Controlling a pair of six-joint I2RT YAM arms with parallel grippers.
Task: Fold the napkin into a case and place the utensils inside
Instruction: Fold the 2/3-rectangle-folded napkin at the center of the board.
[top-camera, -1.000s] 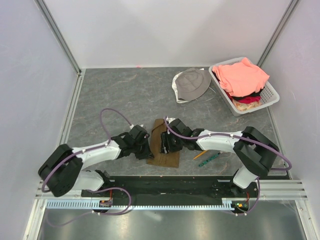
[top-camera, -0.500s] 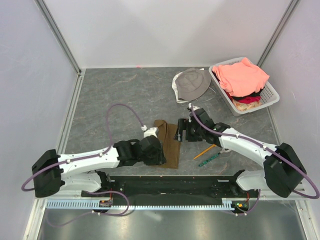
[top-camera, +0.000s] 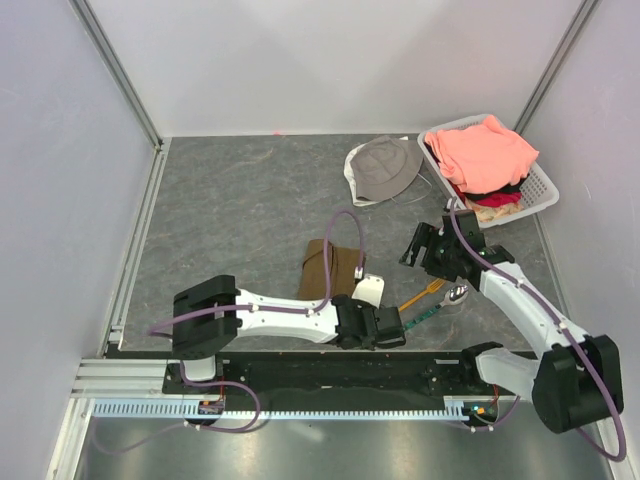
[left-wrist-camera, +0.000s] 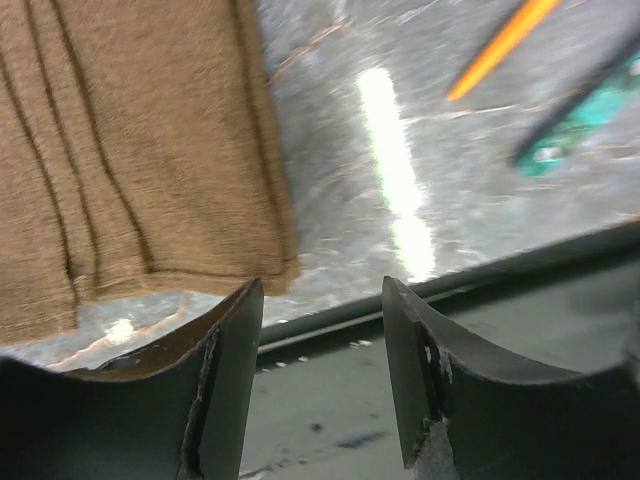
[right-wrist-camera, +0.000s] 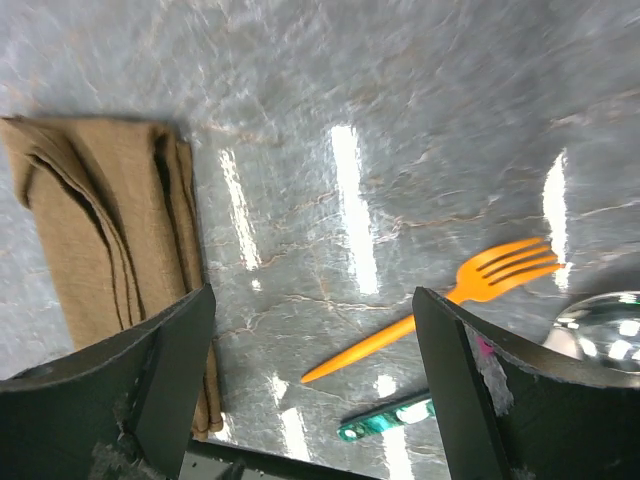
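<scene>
The napkin (top-camera: 330, 270) lies folded into a narrow brown case, with stacked layers showing in the left wrist view (left-wrist-camera: 130, 150) and the right wrist view (right-wrist-camera: 110, 260). To its right lie the utensils: the orange fork (top-camera: 420, 296) (right-wrist-camera: 440, 310) and the green patterned utensil (top-camera: 422, 318) (right-wrist-camera: 385, 420), which ends in a shiny spoon bowl (right-wrist-camera: 605, 330). My left gripper (top-camera: 388, 326) (left-wrist-camera: 320, 300) hangs open and empty over the front edge, just right of the case's near corner. My right gripper (top-camera: 418, 246) (right-wrist-camera: 312, 295) is open and empty above the fork.
A grey bucket hat (top-camera: 385, 165) lies at the back. A white basket (top-camera: 540, 190) of salmon-pink clothes (top-camera: 485, 150) stands at the back right. The black rail (top-camera: 300, 368) runs along the table's near edge, right under my left gripper.
Both grippers opened and came off the napkin. The left arm swung right along the front edge; the right arm drew back to the right, above the fork.
</scene>
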